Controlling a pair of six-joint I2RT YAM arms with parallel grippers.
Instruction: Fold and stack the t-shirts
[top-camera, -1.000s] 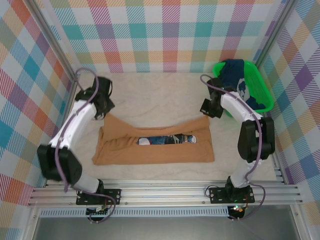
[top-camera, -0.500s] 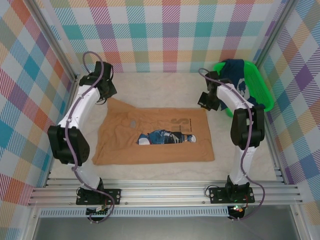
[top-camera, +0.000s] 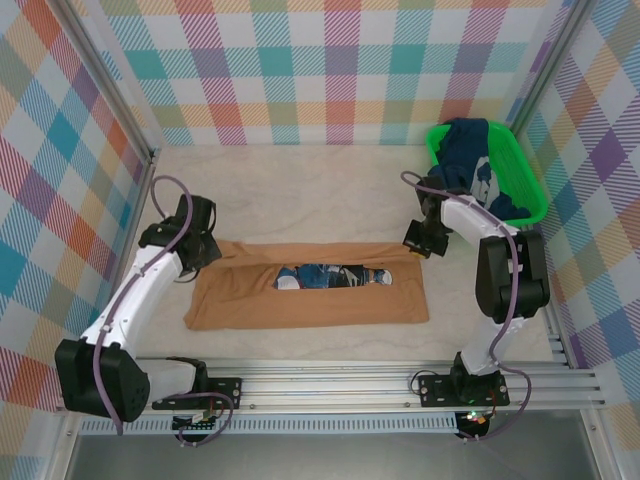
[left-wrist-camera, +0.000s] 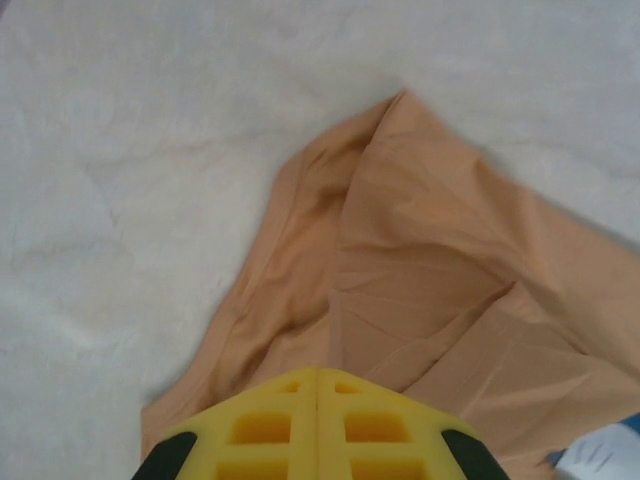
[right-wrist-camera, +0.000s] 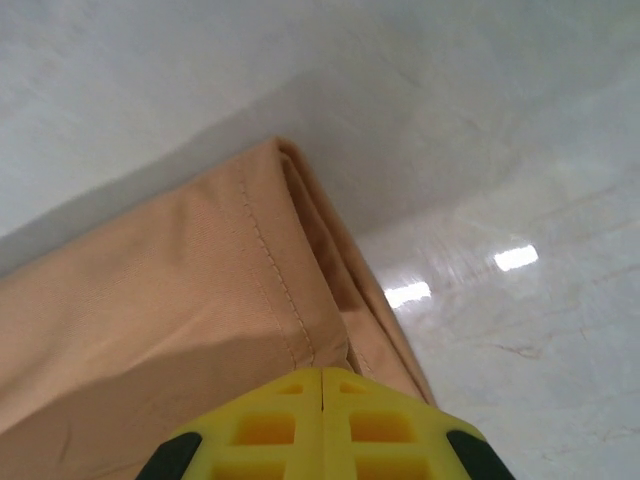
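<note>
The left gripper (top-camera: 199, 249) has its yellow fingers (left-wrist-camera: 270, 425) pressed together, and in the left wrist view cloth runs in under their tips, so it appears to be pinching the far-left corner of the tan shirt (top-camera: 310, 305). The right gripper (top-camera: 416, 244) is closed the same way, and in its own wrist view the stitched, doubled edge of the shirt leads straight to its tips at the far-right corner. From both grippers the shirt lies toward the near edge of the table (top-camera: 300, 185). It is a long flat band whose long axis runs left to right between the two arms, with a far flap turned over and the blue-and-white print (top-camera: 332, 277) showing in the gap along the middle. Each arm is nearest its own end of the band, so the next fold looks like a two-arm move: judged from this lie, both corners would have to travel together toward the near hem, square to the long axis, or the band will skew. The navy shirt (top-camera: 466, 150) is heaped in the green basket (top-camera: 533, 196) at the far right, well apart from the tan shirt and nearer the right arm
</note>
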